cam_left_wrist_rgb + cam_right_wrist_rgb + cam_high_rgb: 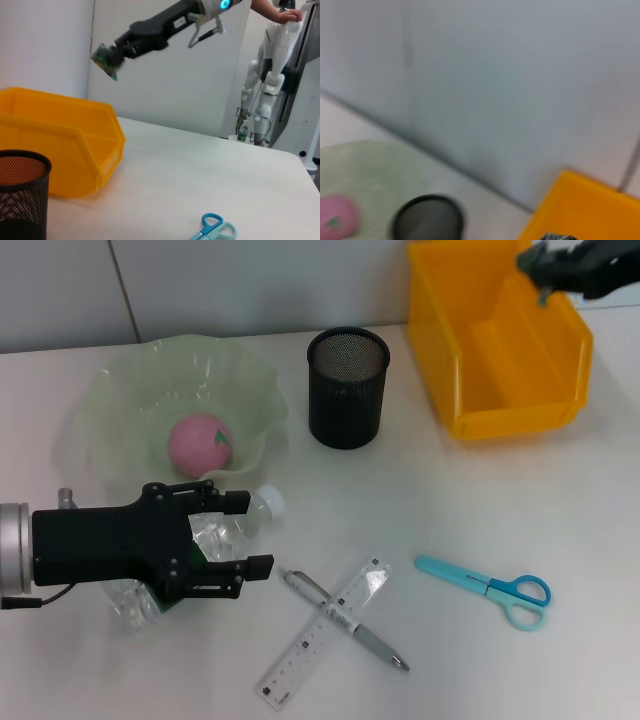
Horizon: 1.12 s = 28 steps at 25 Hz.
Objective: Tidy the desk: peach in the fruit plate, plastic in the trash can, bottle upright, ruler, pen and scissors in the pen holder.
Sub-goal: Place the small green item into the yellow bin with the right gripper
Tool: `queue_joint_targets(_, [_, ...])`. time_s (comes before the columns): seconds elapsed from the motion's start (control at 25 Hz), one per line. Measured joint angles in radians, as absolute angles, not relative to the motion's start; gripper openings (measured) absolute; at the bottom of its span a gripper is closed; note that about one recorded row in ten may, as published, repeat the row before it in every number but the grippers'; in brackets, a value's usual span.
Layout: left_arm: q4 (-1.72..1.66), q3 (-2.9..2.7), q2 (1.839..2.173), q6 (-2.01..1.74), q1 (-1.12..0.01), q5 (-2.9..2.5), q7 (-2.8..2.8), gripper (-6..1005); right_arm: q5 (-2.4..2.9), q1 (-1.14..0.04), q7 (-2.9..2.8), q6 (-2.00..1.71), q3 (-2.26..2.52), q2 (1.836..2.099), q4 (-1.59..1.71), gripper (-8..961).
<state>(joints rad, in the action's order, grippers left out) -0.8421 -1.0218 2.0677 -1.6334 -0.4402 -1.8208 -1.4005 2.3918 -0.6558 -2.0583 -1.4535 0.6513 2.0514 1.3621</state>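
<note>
Left gripper [250, 535] low over the desk [520, 490], front-left, fingers spread apart above the clear plastic bottle [225, 535]. Bottle lies on its side, white cap [268, 503] pointing toward the plate; the fingers don't touch it. Arm body hides most of the bottle's lower half.

Just behind: pale green wavy fruit plate [120, 390], pink peach [199, 444] already inside. Plate rim sits right beside the bottle cap.

Centre back: black mesh pen holder [347, 387], upright, nothing visible inside.

Centre front: pen [345, 619] and clear ruler [322, 631] lie crossed, pen over ruler, close to the gripper's lower finger.

Right front: blue scissors [490, 589] flat on the desk, apart from the rest.

Back right: yellow bin [500, 340] serving as trash can. Right gripper [545, 275] held above its far corner, pinching a small green-ish scrap [105, 61], seen best in the left wrist view; looks like the plastic. Scrap is in the air, not in the bin.
</note>
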Motion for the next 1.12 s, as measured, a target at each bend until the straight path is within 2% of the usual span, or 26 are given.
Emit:
queue_joint_targets(0.2, [-0.842,-1.023,2.068,-1.634,-0.44,-1.821,-1.401,762,2.391,-0.656,-2.051,-1.307,0.662,2.043,1.253,207])
queue_joint_targets(0.44, [-0.834,-1.022,2.068,-1.634,-0.44,-1.821,-1.401,760,2.392,-0.71,-2.018,-1.166,0.665,2.011,1.033,227])
queue_joint_targets(0.56, [-0.833,-1.021,2.068,-1.634,-0.44,-1.821,-1.401,759,2.394,-0.731,-2.006,-1.114,0.666,2.006,0.957,254])
queue_joint_targets(0.84, [-0.832,-1.019,2.068,-1.634,-0.44,-1.821,-1.401,756,2.391,-0.735,-1.996,-1.057,0.698,2.012,0.925,476])
queue_joint_targets(1.12, [-0.831,-1.019,2.068,-1.634,-0.44,-1.821,-1.401,753,2.39,-0.73,-1.996,-1.048,0.703,2.013,0.921,751])
